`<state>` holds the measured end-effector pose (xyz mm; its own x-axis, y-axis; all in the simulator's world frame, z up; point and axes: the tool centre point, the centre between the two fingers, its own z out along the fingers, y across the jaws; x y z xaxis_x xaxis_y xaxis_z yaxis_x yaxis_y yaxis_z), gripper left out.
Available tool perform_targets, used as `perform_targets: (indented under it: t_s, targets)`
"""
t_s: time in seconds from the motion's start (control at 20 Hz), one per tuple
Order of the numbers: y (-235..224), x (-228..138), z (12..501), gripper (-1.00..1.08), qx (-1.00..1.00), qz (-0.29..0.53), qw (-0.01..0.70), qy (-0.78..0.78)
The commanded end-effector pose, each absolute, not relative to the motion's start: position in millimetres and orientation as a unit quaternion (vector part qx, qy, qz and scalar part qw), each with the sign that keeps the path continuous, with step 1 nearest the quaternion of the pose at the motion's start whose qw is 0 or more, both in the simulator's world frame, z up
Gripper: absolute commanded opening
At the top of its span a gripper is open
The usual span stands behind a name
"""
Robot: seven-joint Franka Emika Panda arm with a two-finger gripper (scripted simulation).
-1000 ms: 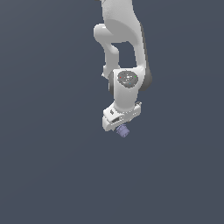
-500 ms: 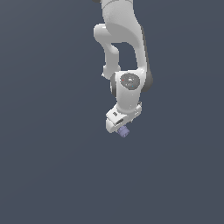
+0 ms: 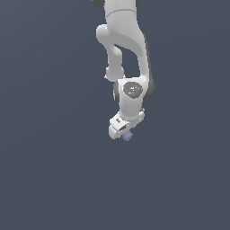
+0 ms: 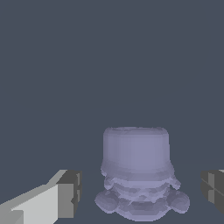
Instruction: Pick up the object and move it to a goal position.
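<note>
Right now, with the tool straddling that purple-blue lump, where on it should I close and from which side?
Close on the smooth, straight-walled drum of the pale purple-blue lump, not its bumpy flared end. The tool is open, with a finger on either side and a gap at each, so squeeze inward across those flat flanks: parallel walls should seat the pads best.

Over the last second the gripper (image 3: 127, 133) drops slightly lower in the exterior view and drifts a touch toward that view's right, closing on the object (image 3: 128, 136), now between its spread fingers (image 4: 65, 194)
</note>
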<state>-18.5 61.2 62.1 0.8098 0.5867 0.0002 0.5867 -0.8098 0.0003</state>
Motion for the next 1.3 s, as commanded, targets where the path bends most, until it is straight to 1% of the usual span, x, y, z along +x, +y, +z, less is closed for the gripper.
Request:
perform_targets:
  t_s: [0.0, 0.3, 0.35, 0.95, 1.25]
  targets:
    - [61, -19, 49, 1.00, 0.951, 0.000, 0.000, 0.309]
    - [61, -18, 38, 1.00, 0.951, 0.000, 0.000, 0.309]
    - [61, -18, 38, -1.00, 0.951, 0.000, 0.000, 0.309]
    - [59, -17, 40, -1.00, 0.951, 0.000, 0.000, 0.309]
    - [38, -12, 53, -1.00, 0.951, 0.000, 0.000, 0.309]
